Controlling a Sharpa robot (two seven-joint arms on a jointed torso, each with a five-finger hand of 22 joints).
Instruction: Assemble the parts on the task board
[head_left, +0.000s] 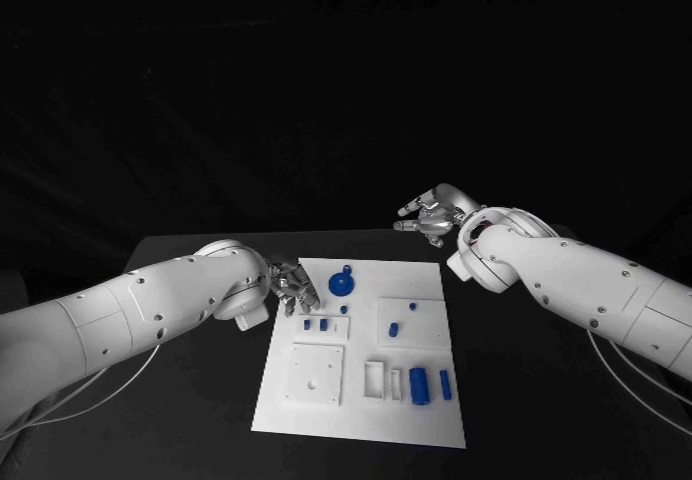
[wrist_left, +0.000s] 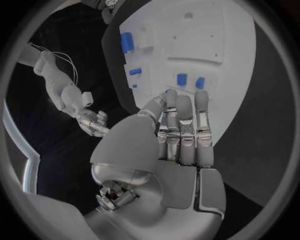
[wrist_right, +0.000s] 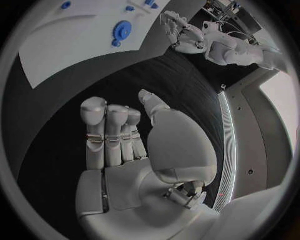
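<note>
The white task board (head_left: 361, 400) lies in the middle of the black table. A blue toothed disc (head_left: 342, 283) sits near its far edge, with small blue pieces (head_left: 315, 324) in the left middle and two blue cylinders (head_left: 420, 385) at the near right. My left hand (head_left: 293, 286) hovers at the board's far left corner, close to the disc, with its fingers straight and nothing in it (wrist_left: 181, 130). My right hand (head_left: 430, 215) is raised beyond the board's far right corner, off the board, and is also empty (wrist_right: 119, 135). The board (wrist_right: 69, 50) and disc (wrist_right: 122, 31) lie ahead of it.
A raised white square plate (head_left: 316, 375) with holes sits on the board's near left. White slots (head_left: 384, 380) lie beside the cylinders. Bare black table (head_left: 188, 400) surrounds the board on all sides.
</note>
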